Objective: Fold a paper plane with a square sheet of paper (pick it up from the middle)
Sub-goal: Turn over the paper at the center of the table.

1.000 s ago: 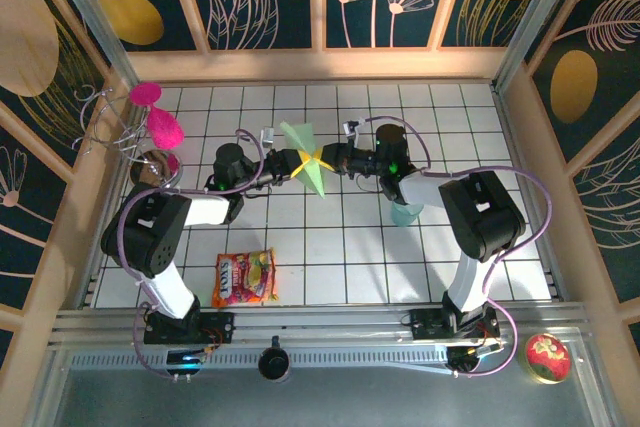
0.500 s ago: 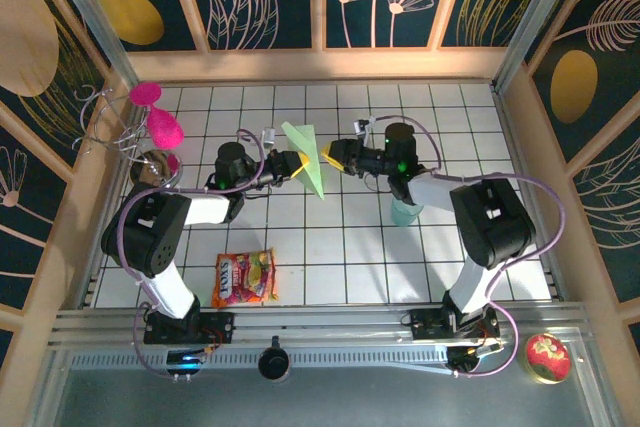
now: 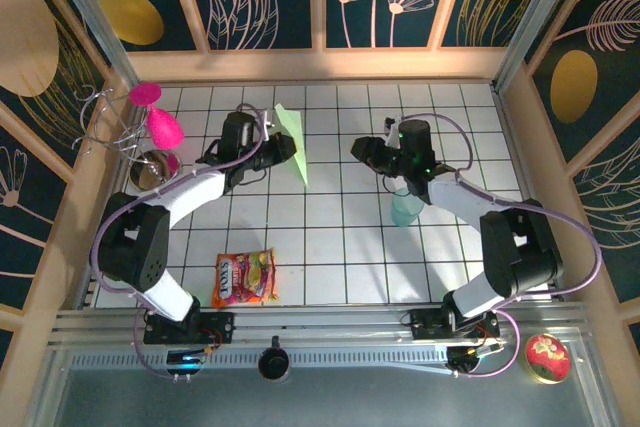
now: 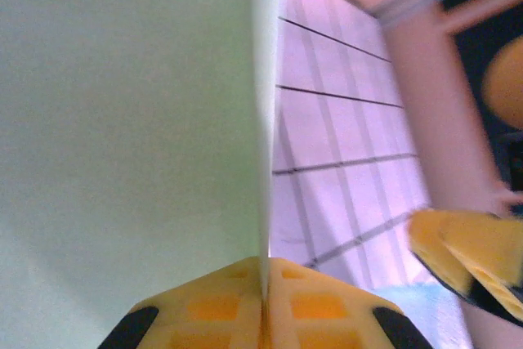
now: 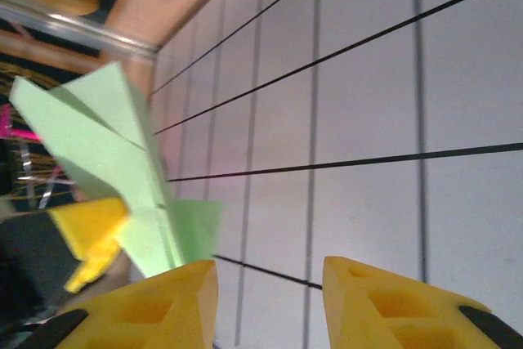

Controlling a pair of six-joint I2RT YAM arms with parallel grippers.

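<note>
The square sheet of paper is folded into a slim, pointed, pale mint-green paper plane [image 3: 296,142]. It is held up on edge above the far middle of the table. My left gripper [image 3: 283,150] is shut on its folded spine from the left. In the left wrist view the paper plane [image 4: 122,120] covers the left half, its crease pinched between the yellow pads [image 4: 204,308]. My right gripper [image 3: 358,150] hangs open a short way to the right, apart from the paper. In the right wrist view the paper plane [image 5: 106,145] floats at the left, beyond my empty right gripper [image 5: 270,271].
A translucent teal cup [image 3: 407,212] stands under the right forearm. A candy bag [image 3: 243,277] lies near the front left. A metal bowl [image 3: 150,169], pink objects [image 3: 165,129] and a wire rack [image 3: 100,117] crowd the left wall. A red tin [image 3: 547,357] sits outside the front rail.
My right gripper let go of the paper, opened and drew back to the right. The left arm carried the folded plane toward the far left.
</note>
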